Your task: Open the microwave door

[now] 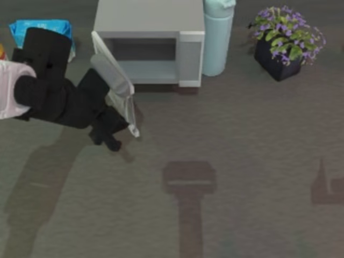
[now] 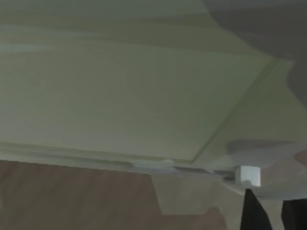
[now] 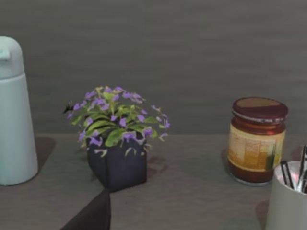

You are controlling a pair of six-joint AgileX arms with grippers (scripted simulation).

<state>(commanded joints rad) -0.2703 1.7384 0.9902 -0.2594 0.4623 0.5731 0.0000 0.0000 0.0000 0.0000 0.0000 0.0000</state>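
Observation:
The light-grey microwave (image 1: 150, 19) stands at the back of the table, its cavity showing. The microwave door (image 1: 113, 80) is swung out to the left and forward, well past halfway open. My left gripper (image 1: 114, 133) sits at the door's free edge, shut on the handle there. In the left wrist view the door panel (image 2: 124, 96) fills most of the picture, and two dark fingers (image 2: 254, 213) sit close together just under a white handle mount (image 2: 249, 175). My right arm is outside the top view; only one dark finger (image 3: 96, 215) shows in its wrist view.
A pale blue bottle (image 1: 217, 37) stands against the microwave's right side. A dark pot of purple flowers (image 1: 282, 43) is at the back right, and a blue packet (image 1: 40, 29) at the back left. A labelled jar (image 3: 256, 141) and a pen cup (image 3: 288, 201) show in the right wrist view.

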